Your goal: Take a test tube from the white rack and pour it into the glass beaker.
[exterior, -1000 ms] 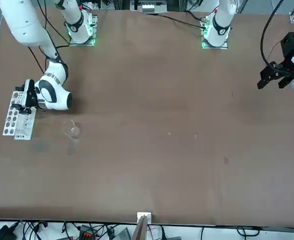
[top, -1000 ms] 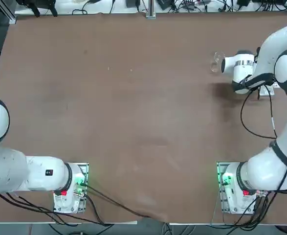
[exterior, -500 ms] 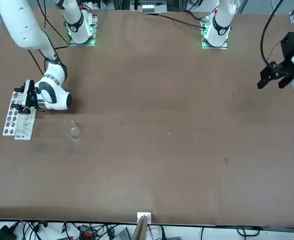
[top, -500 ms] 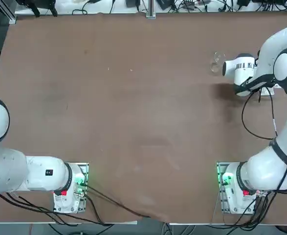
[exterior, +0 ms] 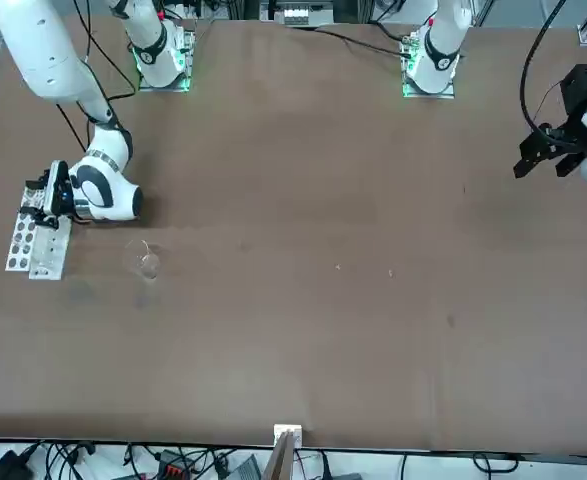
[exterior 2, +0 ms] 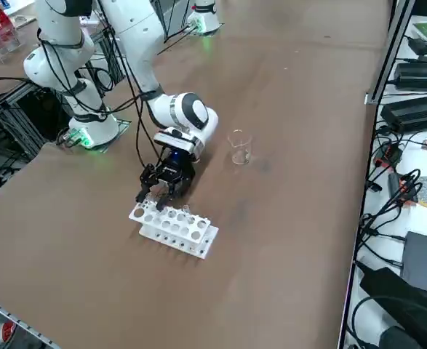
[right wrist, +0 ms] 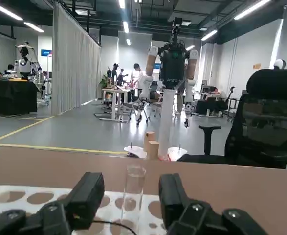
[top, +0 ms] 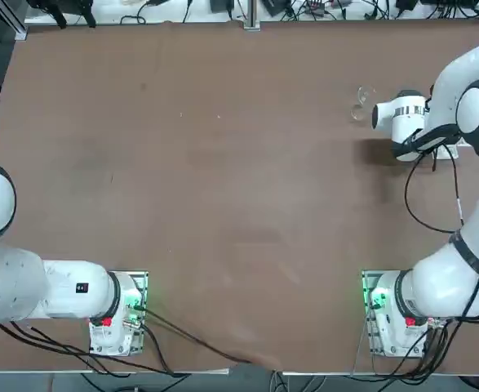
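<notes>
One clear cylindrical test tube (right wrist: 133, 196) between gripper (right wrist: 132, 198) fingers.

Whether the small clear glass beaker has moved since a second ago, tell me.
No. In the front view the small clear glass beaker keeps its spot beside the long white holed rack; the right pincer is over the rack.

Matt brown table (exterior 2: 286, 218), white rack (exterior 2: 173, 229) seemingly plastic, clear glass beaker (exterior 2: 239, 147), clear glossy test tube (right wrist: 133, 196)
</notes>
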You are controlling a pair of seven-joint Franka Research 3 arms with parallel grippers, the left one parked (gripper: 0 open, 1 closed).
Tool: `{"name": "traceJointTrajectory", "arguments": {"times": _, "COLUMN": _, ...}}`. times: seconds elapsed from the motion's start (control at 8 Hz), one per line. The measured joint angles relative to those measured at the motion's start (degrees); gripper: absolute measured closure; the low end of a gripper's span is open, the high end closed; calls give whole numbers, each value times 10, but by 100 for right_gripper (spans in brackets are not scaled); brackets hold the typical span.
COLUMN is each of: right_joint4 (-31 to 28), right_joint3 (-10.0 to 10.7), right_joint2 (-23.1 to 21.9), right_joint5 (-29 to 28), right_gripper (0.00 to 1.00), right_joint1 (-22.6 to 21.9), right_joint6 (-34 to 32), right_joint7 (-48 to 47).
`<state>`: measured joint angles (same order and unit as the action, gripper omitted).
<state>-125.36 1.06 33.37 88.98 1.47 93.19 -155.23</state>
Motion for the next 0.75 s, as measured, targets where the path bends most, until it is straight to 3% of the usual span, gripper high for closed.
{"name": "traceJointTrajectory", "arguments": {"times": 0.12, "right_joint4": 0, "right_joint3": 0, "right_joint2": 0, "right_joint5": 1, "right_gripper": 35, "right_joint1": 2, "right_joint6": 0, "right_joint7": 0}}
{"name": "traceJointTrajectory", "arguments": {"times": 0.5, "right_joint4": 0, "right_joint3": 0, "right_joint2": 0, "right_joint5": 1, "right_gripper": 63, "right_joint1": 2, "right_joint6": 0, "right_joint7": 0}}
{"name": "traceJointTrajectory", "arguments": {"times": 0.75, "right_joint4": 0, "right_joint3": -1, "right_joint2": 0, "right_joint5": 1, "right_gripper": 75, "right_joint1": 2, "right_joint6": 0, "right_joint7": 0}}
